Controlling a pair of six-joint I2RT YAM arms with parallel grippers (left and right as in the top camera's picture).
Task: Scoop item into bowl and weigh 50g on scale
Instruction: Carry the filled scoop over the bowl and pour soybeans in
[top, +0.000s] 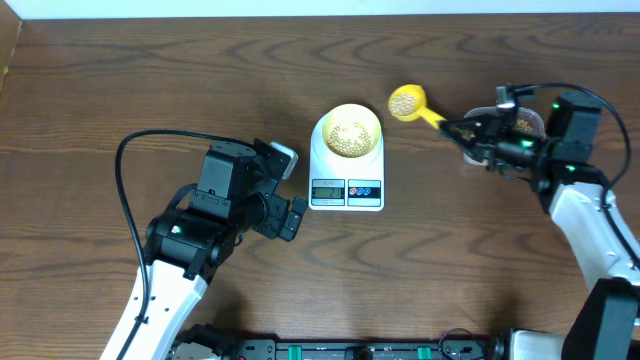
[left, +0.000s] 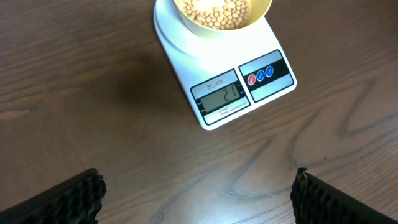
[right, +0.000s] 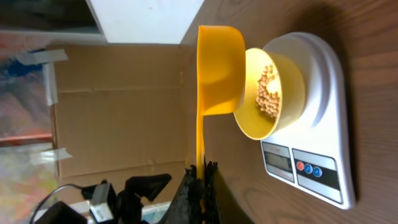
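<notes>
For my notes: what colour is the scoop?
Bright yellow scoop, clearest in the right wrist view.

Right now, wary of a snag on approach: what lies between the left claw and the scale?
Only bare wooden table between the open left claw and the scale; nothing sits in that stretch. The left wrist view shows it best.

Bowl (left: 258, 17) cut off by top edge in left wrist view, left fingertips (left: 68, 199) clipped at bottom edge, scale (top: 346, 172) digits too small overhead, scoop (right: 217, 68) contents hidden from right wrist, handle end buried between right jaws.
</notes>
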